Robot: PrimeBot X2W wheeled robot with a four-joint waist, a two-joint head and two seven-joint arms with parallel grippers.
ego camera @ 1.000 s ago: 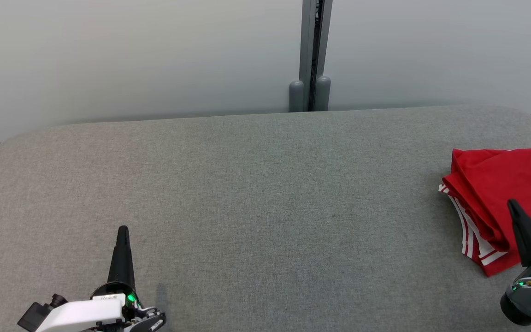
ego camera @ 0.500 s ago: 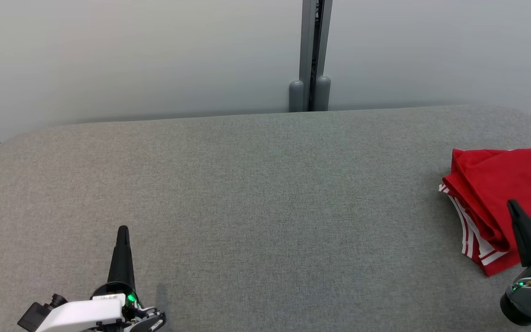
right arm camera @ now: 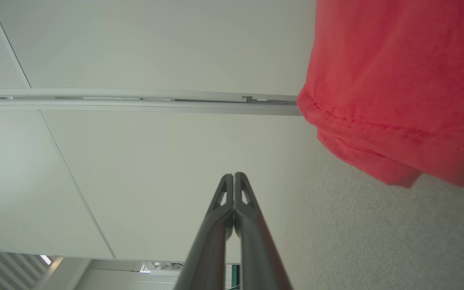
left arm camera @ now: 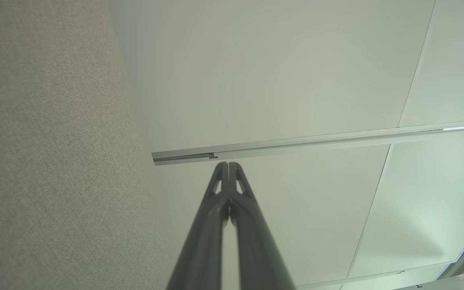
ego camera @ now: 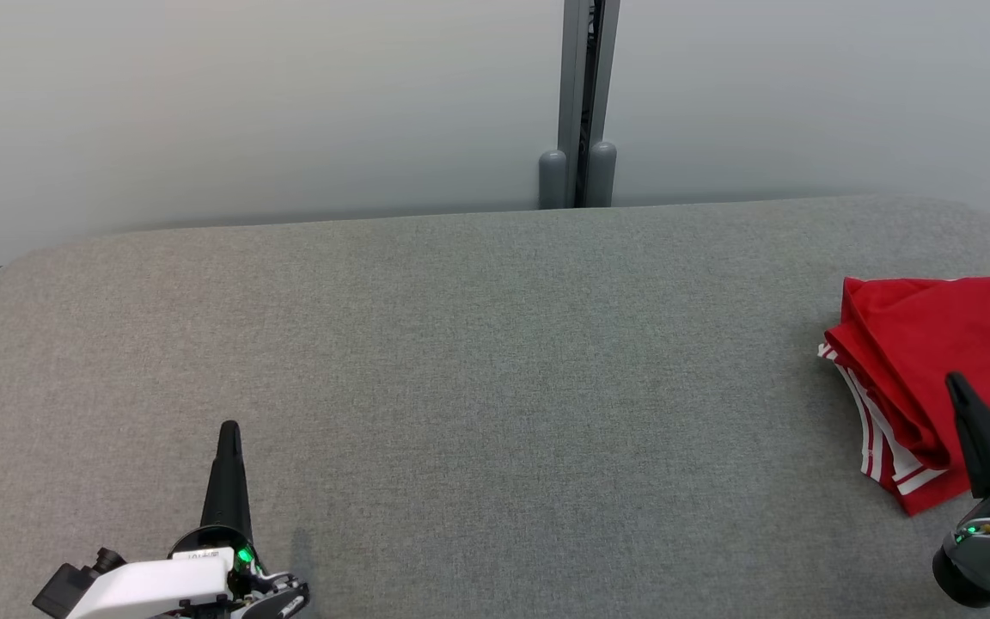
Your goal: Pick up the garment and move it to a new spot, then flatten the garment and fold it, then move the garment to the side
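Already folded, the red garment point(ego camera: 907, 344) lies at the table's point(ego camera: 495, 344) right end; the fold could be undone.
The right gripper point(ego camera: 952, 380), jaws together, is close by its near edge and could snag a layer. The cloth may overhang, since its right side is cut off. The left gripper point(ego camera: 229, 427), jaws together, is at near left.

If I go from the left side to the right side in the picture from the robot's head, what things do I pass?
left gripper with its two long dark fingers shut → tall grey metal post against the pale wall → folded red garment of fabric with white stripes and a black number
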